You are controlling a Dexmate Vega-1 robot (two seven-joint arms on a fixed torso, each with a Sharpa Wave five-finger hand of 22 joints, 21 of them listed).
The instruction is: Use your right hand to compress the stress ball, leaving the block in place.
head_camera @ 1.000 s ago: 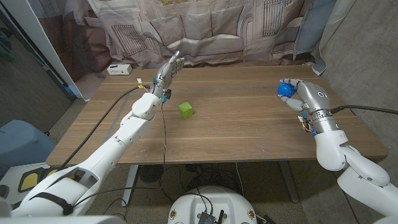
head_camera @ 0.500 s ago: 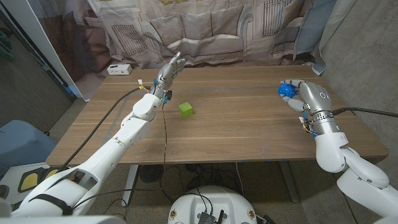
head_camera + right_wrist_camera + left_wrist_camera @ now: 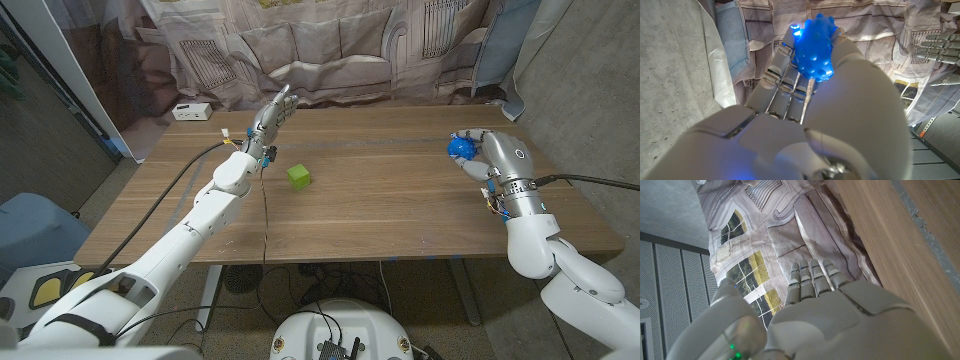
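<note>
A knobbly blue stress ball (image 3: 459,146) sits in my right hand (image 3: 483,154) at the table's right side, the fingers wrapped around it. In the right wrist view the stress ball (image 3: 813,47) is pressed between the thumb and the fingers of the right hand (image 3: 805,120). A green block (image 3: 298,176) stands on the wooden table (image 3: 380,210) left of the middle, well apart from both hands. My left hand (image 3: 270,117) is raised over the table's far left part with its fingers stretched out and nothing in it. The left wrist view shows the left hand (image 3: 810,310) with straight fingers.
A small white box (image 3: 190,111) lies at the table's far left corner. A printed curtain (image 3: 330,45) hangs behind the table. A black cable (image 3: 190,170) runs along my left arm.
The right hand has turned slightly on the ball and closed a little more around it. Left hand and block have stayed where they were.
</note>
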